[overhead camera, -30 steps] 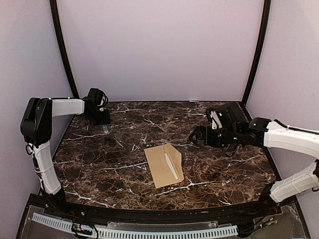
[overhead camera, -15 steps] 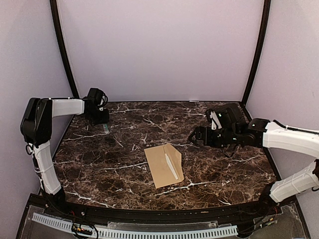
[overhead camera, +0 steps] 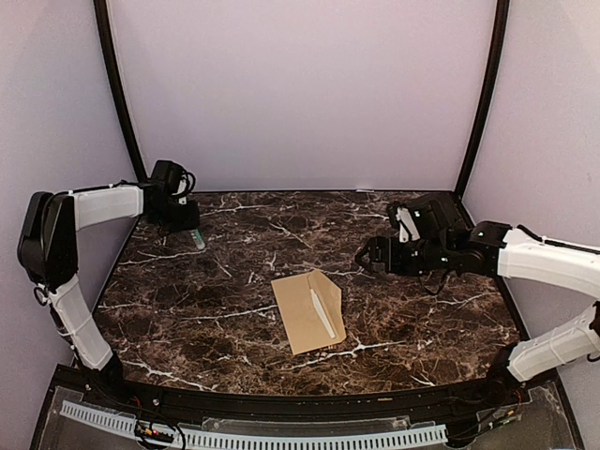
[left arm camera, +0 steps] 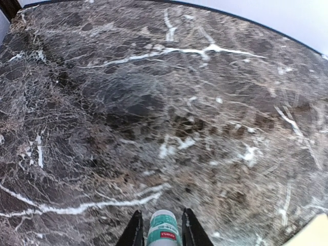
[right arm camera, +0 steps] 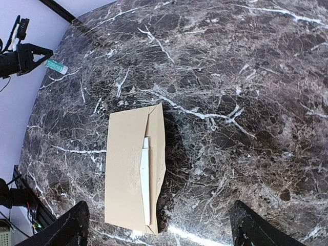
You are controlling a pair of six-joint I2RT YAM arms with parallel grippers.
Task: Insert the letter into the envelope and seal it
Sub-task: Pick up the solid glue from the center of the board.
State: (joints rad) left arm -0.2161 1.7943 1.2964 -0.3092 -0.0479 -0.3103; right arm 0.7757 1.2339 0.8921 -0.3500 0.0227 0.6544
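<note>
Envelope (overhead camera: 309, 314) lies flat at mid-table, flap open, with the letter (overhead camera: 322, 312) showing as a pale strip in its mouth. Right gripper (overhead camera: 367, 257) hangs to the envelope's right and farther back, well apart from it, jaws spread wide, holding nothing. Left gripper (left arm camera: 162, 225) is at the far left corner, well apart from the envelope, jaws drawn narrow on a green-and-white glue stick (overhead camera: 198, 240) held above the marble table (overhead camera: 422, 319)

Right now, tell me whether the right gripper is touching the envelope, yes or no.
No: the right gripper hangs open off to the right of the envelope, clear of it.
</note>
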